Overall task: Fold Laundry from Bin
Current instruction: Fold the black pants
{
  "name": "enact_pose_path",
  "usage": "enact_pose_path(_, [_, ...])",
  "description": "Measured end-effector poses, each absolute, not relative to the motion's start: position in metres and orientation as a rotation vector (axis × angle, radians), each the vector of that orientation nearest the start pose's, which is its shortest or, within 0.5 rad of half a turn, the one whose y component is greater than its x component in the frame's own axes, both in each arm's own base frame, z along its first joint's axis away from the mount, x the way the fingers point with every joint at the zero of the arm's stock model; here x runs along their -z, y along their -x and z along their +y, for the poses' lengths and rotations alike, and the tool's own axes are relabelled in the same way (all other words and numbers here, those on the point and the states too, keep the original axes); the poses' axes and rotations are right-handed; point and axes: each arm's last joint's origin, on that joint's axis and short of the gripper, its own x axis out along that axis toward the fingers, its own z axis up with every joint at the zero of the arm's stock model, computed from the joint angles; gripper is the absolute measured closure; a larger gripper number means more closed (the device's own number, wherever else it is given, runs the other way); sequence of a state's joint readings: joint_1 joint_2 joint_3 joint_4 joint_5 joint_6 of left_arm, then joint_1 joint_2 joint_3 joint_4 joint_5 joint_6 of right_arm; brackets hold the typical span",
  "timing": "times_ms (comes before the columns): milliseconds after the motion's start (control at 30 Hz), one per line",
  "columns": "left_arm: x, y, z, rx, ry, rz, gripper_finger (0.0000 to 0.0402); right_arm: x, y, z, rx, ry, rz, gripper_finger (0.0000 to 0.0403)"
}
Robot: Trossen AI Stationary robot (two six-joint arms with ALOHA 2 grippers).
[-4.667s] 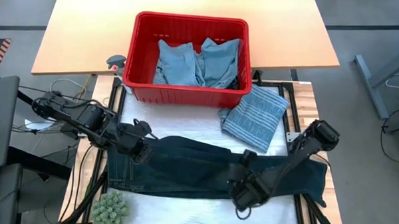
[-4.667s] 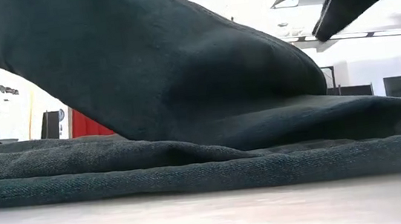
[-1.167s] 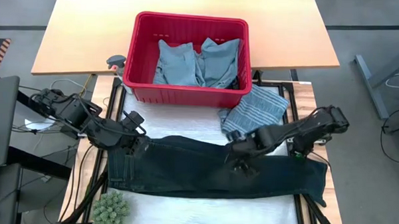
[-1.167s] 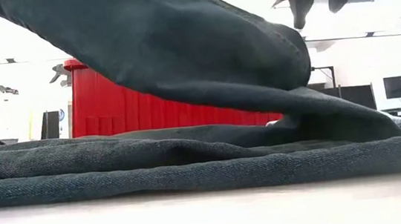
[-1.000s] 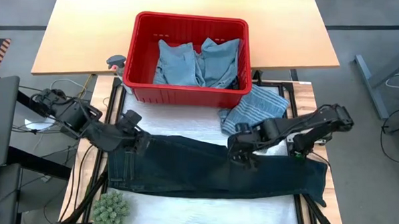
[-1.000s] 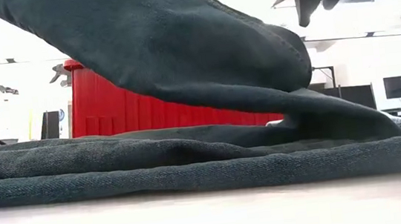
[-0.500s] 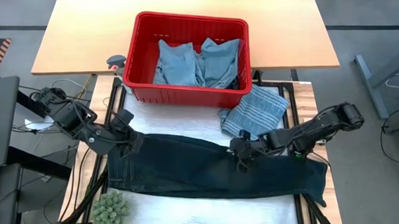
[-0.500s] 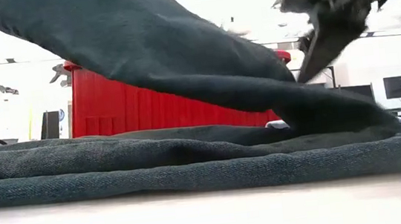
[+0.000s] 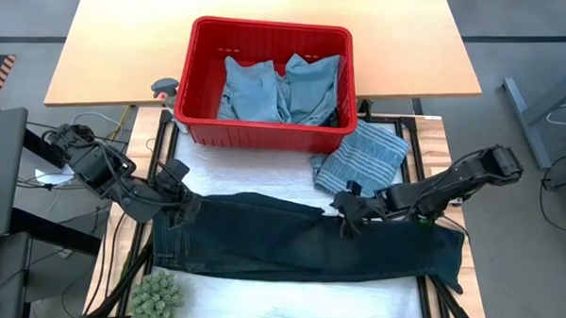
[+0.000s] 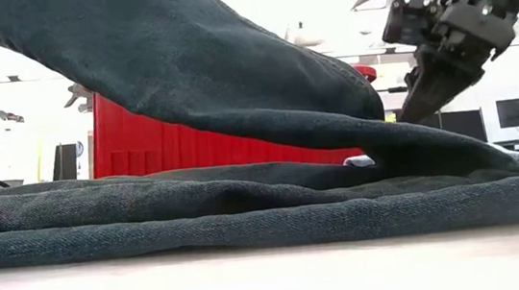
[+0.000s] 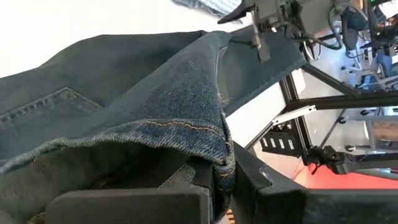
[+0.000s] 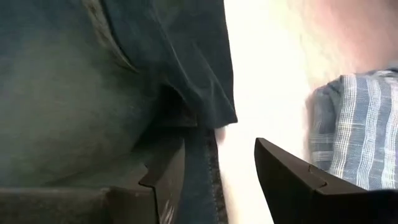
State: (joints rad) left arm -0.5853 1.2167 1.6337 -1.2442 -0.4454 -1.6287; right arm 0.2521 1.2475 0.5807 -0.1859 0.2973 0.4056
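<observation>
One table [image 9: 98, 49] is carrying everything here, and one red bin [image 9: 203, 81] is sitting at its far edge. Counting laundry: four pieces showing. The biggest, one dark jeans [image 9: 299, 245], is lying spread across the white mat [image 9: 254, 172] in front of the bin, reaching from arm to arm. One striped grey-blue garment [image 9: 363, 167] is resting folded just beside the bin's right corner, and two light blue garments [image 9: 281, 88] are sitting crumpled inside the bin.

Two arms are working. The left gripper [image 9: 180, 201] is pinching the jeans' left end, its fingers [image 11: 261, 186] closed tight on the hemmed denim edge and lifting it clear of the mat. The right gripper [image 9: 350, 213] is sitting low at the jeans' upper edge near the middle, jaws parted, with one finger [image 12: 165, 180] on the denim, the other over bare mat and the cloth edge lying between them, not clamped.

Smallest of all, one green spiky ball [image 9: 156, 294] is sitting at the front left corner.
</observation>
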Motion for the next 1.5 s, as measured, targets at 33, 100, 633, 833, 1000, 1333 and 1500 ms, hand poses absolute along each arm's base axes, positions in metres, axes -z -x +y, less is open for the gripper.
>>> enact_pose_path(33, [-0.436,-0.167,-0.096,-0.457,1.150,0.621,0.0391,-0.175,-0.225,0.047,0.210,-0.142,0.800,0.0186])
enact_pose_path(100, [-0.436,-0.167,-0.096,-0.458,1.157,0.623,0.0391,-0.168,-0.227,0.045,0.220,-0.135,0.819,0.0186])
enact_pose_path(633, [-0.436,-0.167,-0.096,-0.457,1.160,0.625,0.0391,-0.146,-0.249,0.033,0.225,-0.081,0.775,0.0241])
enact_pose_path(833, [-0.436,-0.166,-0.096,-0.442,1.142,0.639,0.0391,-0.153,-0.253,0.035,0.179,-0.002,0.758,0.0383])
enact_pose_path(1000, [-0.436,-0.166,-0.096,-0.425,1.105,0.651,0.0391,-0.170,-0.261,0.038,0.107,0.153,0.816,0.0384])
enact_pose_path(1333, [-0.433,-0.169,-0.101,-0.409,1.076,0.683,0.0391,-0.206,-0.265,0.055,-0.206,1.158,0.979,0.0380])
enact_pose_path(1500, [-0.430,-0.174,-0.106,-0.393,1.057,0.730,0.0391,-0.212,-0.264,0.057,-0.363,1.460,1.012,0.0380])
